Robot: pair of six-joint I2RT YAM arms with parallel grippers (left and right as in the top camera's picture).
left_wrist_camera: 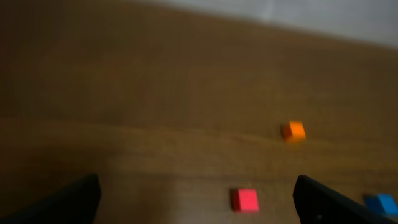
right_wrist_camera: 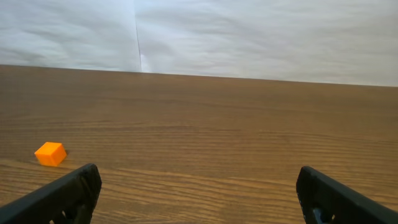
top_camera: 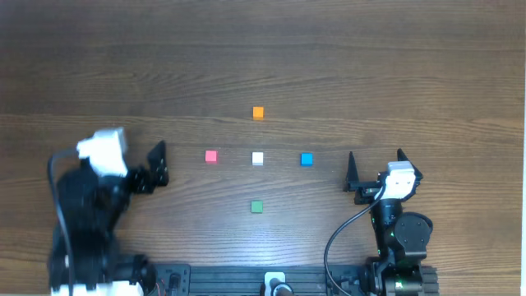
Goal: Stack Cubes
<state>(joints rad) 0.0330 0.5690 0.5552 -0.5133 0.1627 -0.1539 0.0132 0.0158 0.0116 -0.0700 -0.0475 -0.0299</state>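
Five small cubes lie apart on the wooden table. An orange cube (top_camera: 258, 113) is farthest back. In a row nearer the arms are a pink cube (top_camera: 211, 156), a white cube (top_camera: 258, 159) and a blue cube (top_camera: 306, 159), with a green cube (top_camera: 256, 207) nearest. My left gripper (top_camera: 160, 163) stands open just left of the pink cube, holding nothing. Its wrist view shows the pink cube (left_wrist_camera: 245, 200), the orange cube (left_wrist_camera: 293, 130) and the blue cube (left_wrist_camera: 380, 203). My right gripper (top_camera: 375, 158) is open and holds nothing, right of the blue cube. Its wrist view shows the orange cube (right_wrist_camera: 50, 153).
The wooden table (top_camera: 394, 74) is bare around the cubes. A pale wall (right_wrist_camera: 249, 37) rises behind its far edge. The arm bases and a cable (top_camera: 337, 238) sit along the near edge.
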